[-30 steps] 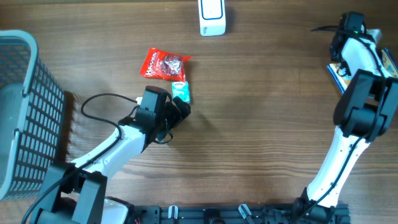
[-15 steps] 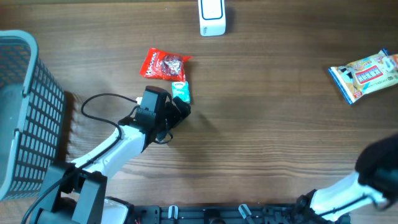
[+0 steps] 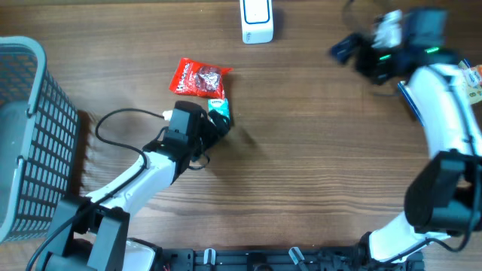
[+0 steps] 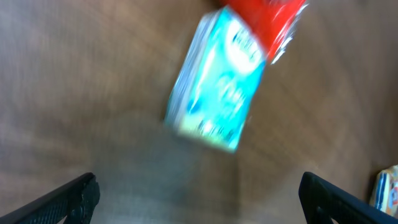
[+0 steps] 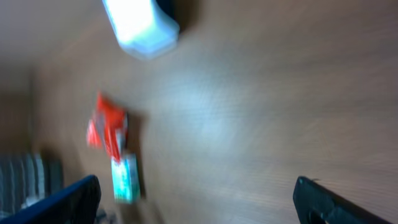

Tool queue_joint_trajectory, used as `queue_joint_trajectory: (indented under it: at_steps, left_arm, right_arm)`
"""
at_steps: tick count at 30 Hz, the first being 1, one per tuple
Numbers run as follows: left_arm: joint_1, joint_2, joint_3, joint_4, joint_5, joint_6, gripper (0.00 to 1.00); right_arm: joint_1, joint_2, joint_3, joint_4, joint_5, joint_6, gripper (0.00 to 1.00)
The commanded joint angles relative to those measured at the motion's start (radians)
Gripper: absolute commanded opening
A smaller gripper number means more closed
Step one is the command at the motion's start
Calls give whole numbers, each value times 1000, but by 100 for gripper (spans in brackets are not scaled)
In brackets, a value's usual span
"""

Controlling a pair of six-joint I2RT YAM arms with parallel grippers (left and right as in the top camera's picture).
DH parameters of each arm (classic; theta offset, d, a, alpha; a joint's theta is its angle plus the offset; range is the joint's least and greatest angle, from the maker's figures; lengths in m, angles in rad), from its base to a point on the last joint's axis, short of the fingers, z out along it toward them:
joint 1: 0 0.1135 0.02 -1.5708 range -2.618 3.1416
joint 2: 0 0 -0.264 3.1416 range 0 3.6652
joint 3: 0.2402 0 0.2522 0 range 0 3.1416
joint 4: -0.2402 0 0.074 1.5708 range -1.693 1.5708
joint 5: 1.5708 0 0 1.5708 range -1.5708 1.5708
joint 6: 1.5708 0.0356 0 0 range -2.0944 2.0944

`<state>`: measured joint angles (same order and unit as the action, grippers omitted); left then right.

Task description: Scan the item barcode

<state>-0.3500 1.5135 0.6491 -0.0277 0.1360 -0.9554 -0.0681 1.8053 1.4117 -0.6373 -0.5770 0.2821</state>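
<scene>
Right now the left fingers [image 4: 69, 198] are hanging spread wide just above the bench [image 3: 301, 165], gripping nothing. The teal packet [image 4: 217, 93] is lying flat on the wood just ahead of them, not between them. Its far end is touching the red snack bag [image 3: 199, 78]. Both wrist views are coming through smeared, so I am not making out any print or barcode on the packet.

Across the bench, the right arm is showing up blurred near the far right corner. The right fingers [image 5: 333, 200] are standing wide apart with only bare wood between them, holding nothing. They are well away from the teal packet. The white scanner [image 3: 257, 20] is standing at the far edge of the bench, between the two arms. A grey mesh basket [image 3: 30, 128] is sitting at the left end. A colourful snack packet [image 3: 474, 75] is peeking out at the right edge, mostly hidden behind the right arm.
</scene>
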Motion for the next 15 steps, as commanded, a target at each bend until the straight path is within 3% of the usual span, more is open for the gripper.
queue_joint_trajectory:
  at_steps: [1,2,4,7,10,15]
  left_arm:
    - [52,13,-2,44,-55,141,100]
    - [66,27,-2,49,-55,141,94]
    - [90,84,-2,126,-55,138,62]
    - [92,179,-2,270,-36,116,47]
    - [92,253,-2,342,-9,48,39]
    - [90,322,-2,360,113,32,43]
  right_arm:
    - [123,21,-130,111,56,78,100]
    - [160,22,-169,160,65,123,100]
    - [201,22,-205,210,64,175,100]
    - [236,22,-216,207,64,176,100]
    - [240,22,-216,175,68,162,100]
    - [240,22,-223,166,83,165,100]
